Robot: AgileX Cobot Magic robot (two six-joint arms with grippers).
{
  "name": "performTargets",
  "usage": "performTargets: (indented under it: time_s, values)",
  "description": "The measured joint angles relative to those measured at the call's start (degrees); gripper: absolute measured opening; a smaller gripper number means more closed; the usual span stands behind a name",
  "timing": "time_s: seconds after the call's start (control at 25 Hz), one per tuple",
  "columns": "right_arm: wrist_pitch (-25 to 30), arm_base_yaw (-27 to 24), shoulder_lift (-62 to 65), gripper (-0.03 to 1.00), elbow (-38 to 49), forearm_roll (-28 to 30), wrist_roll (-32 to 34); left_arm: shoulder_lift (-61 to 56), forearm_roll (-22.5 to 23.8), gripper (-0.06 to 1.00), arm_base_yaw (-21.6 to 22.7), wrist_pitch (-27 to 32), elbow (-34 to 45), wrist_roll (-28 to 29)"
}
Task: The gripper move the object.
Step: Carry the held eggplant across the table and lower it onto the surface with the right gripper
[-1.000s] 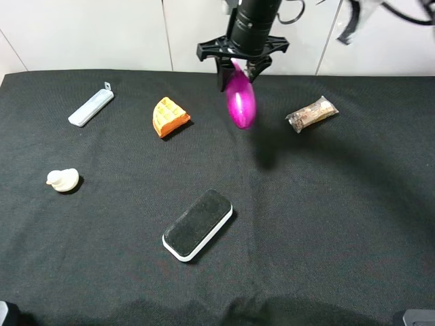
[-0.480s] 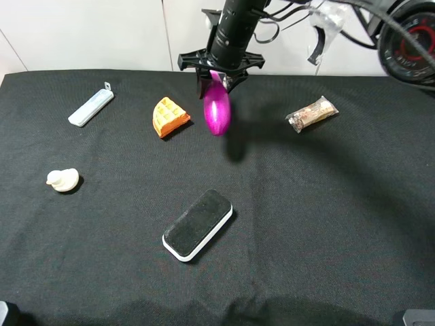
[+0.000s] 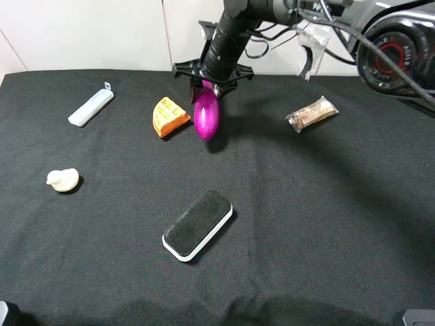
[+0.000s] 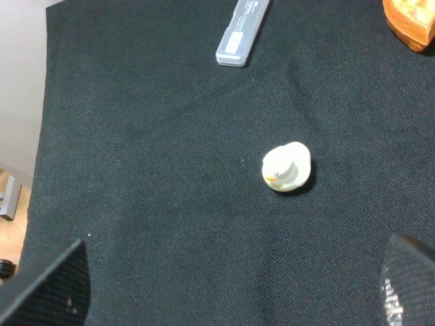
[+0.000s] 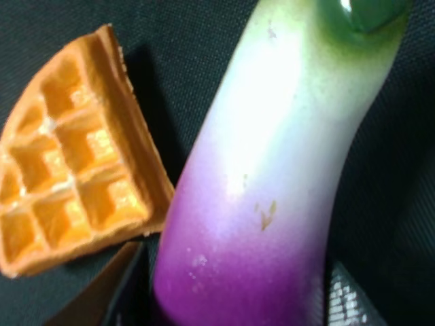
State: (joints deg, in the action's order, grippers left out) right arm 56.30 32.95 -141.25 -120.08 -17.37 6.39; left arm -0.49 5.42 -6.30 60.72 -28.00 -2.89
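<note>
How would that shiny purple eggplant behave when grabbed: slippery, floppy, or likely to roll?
The eggplant looks glossy and smooth, so it could be slippery. It hangs straight from the fingers without sagging, so it is probably stiff and fairly light. Its rounded, elongated body would likely roll if laid on the black cloth.

The right gripper [image 3: 206, 89] now sits further left across the black cloth [image 3: 306, 204] than a second ago, carrying the eggplant [image 3: 206, 117] with it. The eggplant, which hung well clear of the orange waffle wedge [image 3: 170, 116], is now just beside it. Its shadow [image 3: 217, 142], earlier cast off to the right and apart from it, has drawn in close under its lower end, so the eggplant seems lower, perhaps almost on the cloth. The arm [image 3: 231, 34] leans more steeply in from the right, and more of it shows.
</note>
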Motion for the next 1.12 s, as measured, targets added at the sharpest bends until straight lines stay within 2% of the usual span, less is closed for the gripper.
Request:
performTargets:
  time_s: [0.4, 1.12]
  values:
    - [-3.08, 0.0, -2.12, 0.38, 0.0, 0.87, 0.0, 0.0, 0.0, 0.91, 0.0, 0.0, 0.0, 0.0]
    - [-3.57, 0.0, -2.12, 0.38, -0.02, 3.26, 0.0, 0.0, 0.0, 0.91, 0.0, 0.0, 0.0, 0.0]
